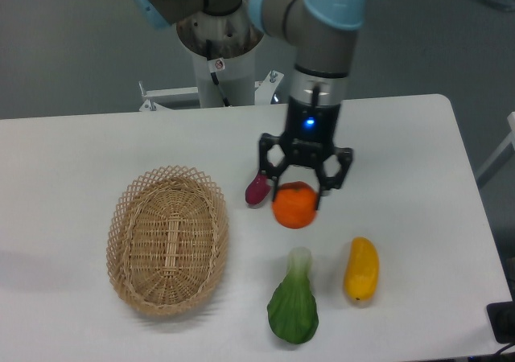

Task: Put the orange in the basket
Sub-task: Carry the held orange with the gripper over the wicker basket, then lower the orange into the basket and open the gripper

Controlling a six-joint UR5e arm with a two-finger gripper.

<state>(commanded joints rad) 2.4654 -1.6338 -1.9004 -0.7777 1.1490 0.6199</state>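
The orange (294, 207) is a small round bright-orange fruit over the middle of the white table (402, 153). My gripper (298, 195) reaches down at a slant over it. Its two black fingers (321, 193) sit against the orange's left and right sides and leave its top in view. The jaws look closed on the fruit. The orange hangs well above the table. The basket (168, 239) is an oval tan wicker basket with a lattice rim. It stands empty at the left, well apart from the gripper.
A small purple-red vegetable (257, 189) lies just left of the gripper in the picture. A green leafy vegetable (294, 306) lies at the front, and a long yellow-orange vegetable (361, 269) lies to the front right. The robot's base (217, 48) stands behind the table.
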